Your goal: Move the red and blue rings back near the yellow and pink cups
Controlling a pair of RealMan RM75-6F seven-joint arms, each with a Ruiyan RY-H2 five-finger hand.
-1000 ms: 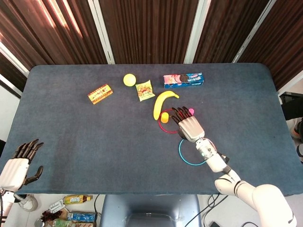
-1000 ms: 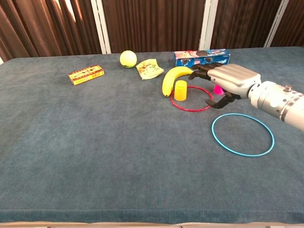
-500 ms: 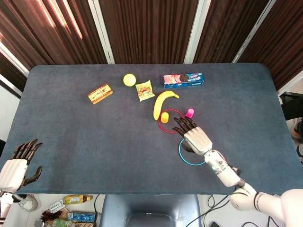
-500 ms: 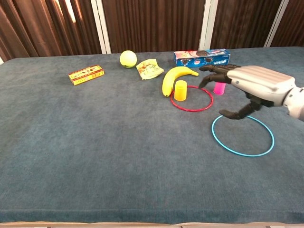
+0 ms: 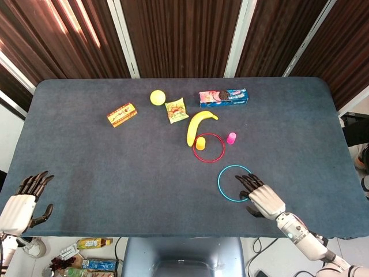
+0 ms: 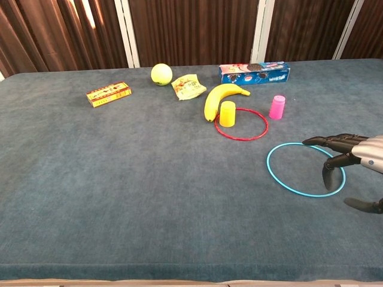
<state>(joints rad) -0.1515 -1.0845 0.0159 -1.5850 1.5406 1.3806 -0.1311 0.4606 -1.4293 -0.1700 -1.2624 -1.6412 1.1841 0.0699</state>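
Table [image 5: 86,173] first: a dark blue cloth fills both views and everything lies on it. Of the two hands, the right hand [image 5: 263,198] is the one that counts; it sits at the near right edge with fingers spread and nothing in them, its fingertips [image 6: 312,142] reaching over the near-right arc of the blue ring [image 5: 222,179]. That ring lies flat, directly ahead of and slightly left of the hand, so the reach is short. The left hand [image 5: 18,206] hangs off the near left corner, loosely splayed and holding nothing, well apart from either ring.

The red ring [image 5: 219,142] rests flat further back, its left arc right by the yellow cup [image 5: 200,143], though whether it runs around the cup or just touches it I cannot tell, and the pink cup [image 5: 231,138] stands just beside its right arc. By that lie, red looks already placed. Blue sits apart from both cups, on the near side of them, so it probably needs carrying straight away from the robot.

Just behind the yellow cup lies the banana [image 5: 196,125], its long axis running away from the robot. Further back are the cookie box [image 5: 223,97], the snack packet [image 5: 176,110], the small red and yellow box [image 5: 121,114] and the tennis ball [image 5: 157,97]. None of these stands between blue ring and cups.
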